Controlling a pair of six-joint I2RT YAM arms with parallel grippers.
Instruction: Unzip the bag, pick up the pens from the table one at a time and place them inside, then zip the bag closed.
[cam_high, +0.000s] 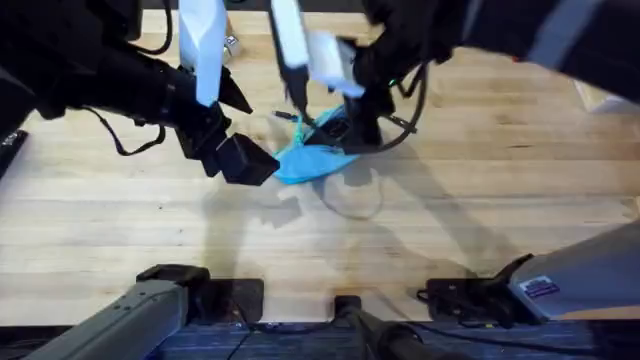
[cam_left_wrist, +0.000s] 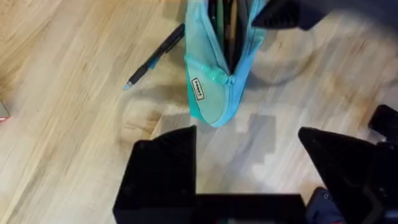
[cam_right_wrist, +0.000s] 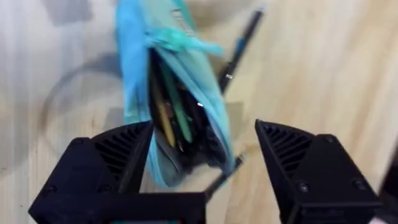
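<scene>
The light-blue bag (cam_high: 308, 162) lies mid-table with its zipper open. In the left wrist view the bag (cam_left_wrist: 211, 87) shows dark and coloured sticks inside. One dark pen (cam_left_wrist: 155, 57) rests on the wood beside it, also seen as the pen (cam_right_wrist: 239, 46) and the pen (cam_high: 289, 117). A second thin dark end (cam_right_wrist: 222, 177) pokes out by the bag's (cam_right_wrist: 134, 81) mouth. My left gripper (cam_high: 248, 162) (cam_left_wrist: 249, 171) stands open just short of the bag's near end. My right gripper (cam_high: 345, 125) (cam_right_wrist: 202, 171) hovers open over the bag's other end, with the teal pull (cam_right_wrist: 186, 43) farther off.
The wooden table (cam_high: 480, 190) has free room to the right and in front of the bag. A faint ring mark (cam_high: 350, 195) sits just in front of it. White upright parts (cam_high: 203, 45) stand at the back, and cables (cam_high: 460, 295) lie at the near edge.
</scene>
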